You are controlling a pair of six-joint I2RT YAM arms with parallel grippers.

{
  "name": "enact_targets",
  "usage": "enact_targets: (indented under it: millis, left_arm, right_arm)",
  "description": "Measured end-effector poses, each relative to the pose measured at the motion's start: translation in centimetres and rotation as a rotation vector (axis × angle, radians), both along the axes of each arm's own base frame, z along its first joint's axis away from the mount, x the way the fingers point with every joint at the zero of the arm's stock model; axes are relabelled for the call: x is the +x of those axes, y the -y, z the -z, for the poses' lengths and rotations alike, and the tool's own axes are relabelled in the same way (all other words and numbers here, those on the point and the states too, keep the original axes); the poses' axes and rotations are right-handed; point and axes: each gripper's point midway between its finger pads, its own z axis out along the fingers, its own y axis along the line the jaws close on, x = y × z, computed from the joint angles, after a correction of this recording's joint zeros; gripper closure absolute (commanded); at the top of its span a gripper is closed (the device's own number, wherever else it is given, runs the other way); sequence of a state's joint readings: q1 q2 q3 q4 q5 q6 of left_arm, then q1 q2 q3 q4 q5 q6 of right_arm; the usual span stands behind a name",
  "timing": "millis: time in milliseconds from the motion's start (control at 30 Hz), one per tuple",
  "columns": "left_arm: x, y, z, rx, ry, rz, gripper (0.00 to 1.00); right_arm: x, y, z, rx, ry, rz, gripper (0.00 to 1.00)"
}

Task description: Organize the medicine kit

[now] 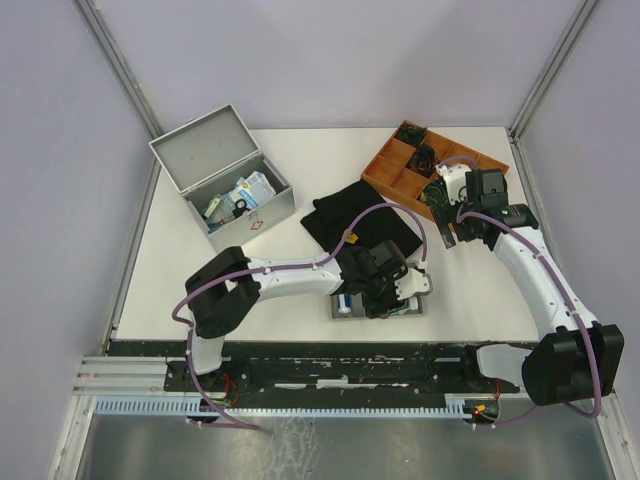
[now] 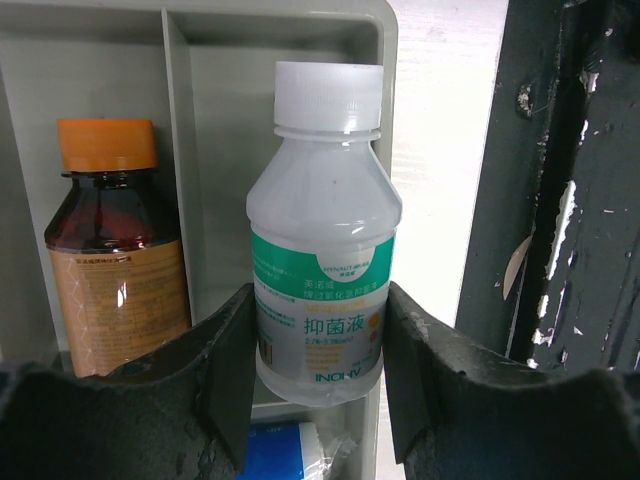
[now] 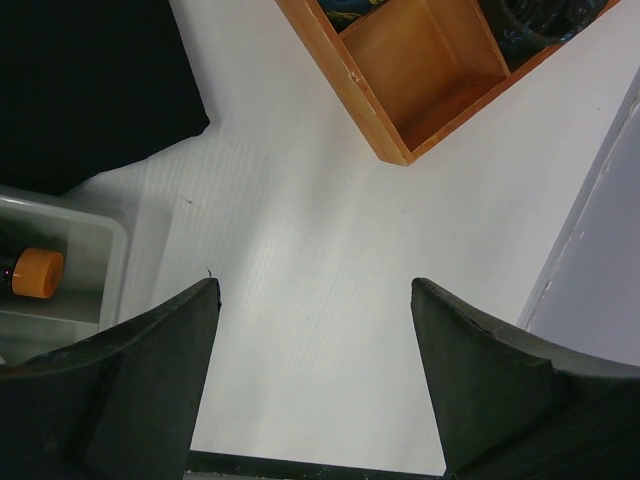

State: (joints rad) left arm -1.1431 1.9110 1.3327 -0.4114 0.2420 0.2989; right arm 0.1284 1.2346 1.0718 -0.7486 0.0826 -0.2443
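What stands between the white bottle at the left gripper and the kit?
Nothing upright. Only the flat black cloth lies partly between the tray and the open kit; the bottle would pass above it.

matt metal case (image 1: 207, 148), glossy plastic bottle (image 2: 322, 290), wooden tray (image 3: 432, 68)

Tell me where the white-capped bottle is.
Left wrist view, centre: the white-capped bottle is above the grey tray, held in the left gripper, right of the orange-capped brown bottle.
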Motion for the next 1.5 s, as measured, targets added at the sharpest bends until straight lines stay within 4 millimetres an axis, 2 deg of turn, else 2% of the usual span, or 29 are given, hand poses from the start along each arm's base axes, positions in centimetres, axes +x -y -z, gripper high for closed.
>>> enact_targets:
  millis: [267, 567, 900, 1100, 1267, 1500]
  left_arm:
    - [-0.1, 0.0, 0.1, 0.004, 0.002, 0.0, 0.5]
    - [0.3, -0.1, 0.1, 0.01, 0.02, -0.011, 0.4]
    - [0.8, -0.2, -0.4, 0.006, 0.047, -0.025, 0.33]
    - [0.8, -0.2, -1.8, -0.016, 0.069, 0.0, 0.29]
    - [1.2, -0.5, -4.0, -0.05, 0.136, 0.036, 0.24]
    - [2.8, -3.0, -7.6, -0.095, 0.264, 0.008, 0.2]
  right_arm:
    - [0.0, 0.0, 0.0, -0.001, 0.0, -0.007, 0.14]
    - [0.0, -0.1, 0.0, -0.001, -0.001, -0.009, 0.14]
    - [0.0, -0.2, 0.0, 0.007, -0.002, -0.015, 0.14]
    - [0.0, -0.2, 0.0, 0.007, -0.002, -0.016, 0.14]
    - [0.0, -0.2, 0.0, 0.007, -0.002, -0.015, 0.13]
    - [-0.1, -1.1, 0.1, 0.044, -0.006, -0.044, 0.17]
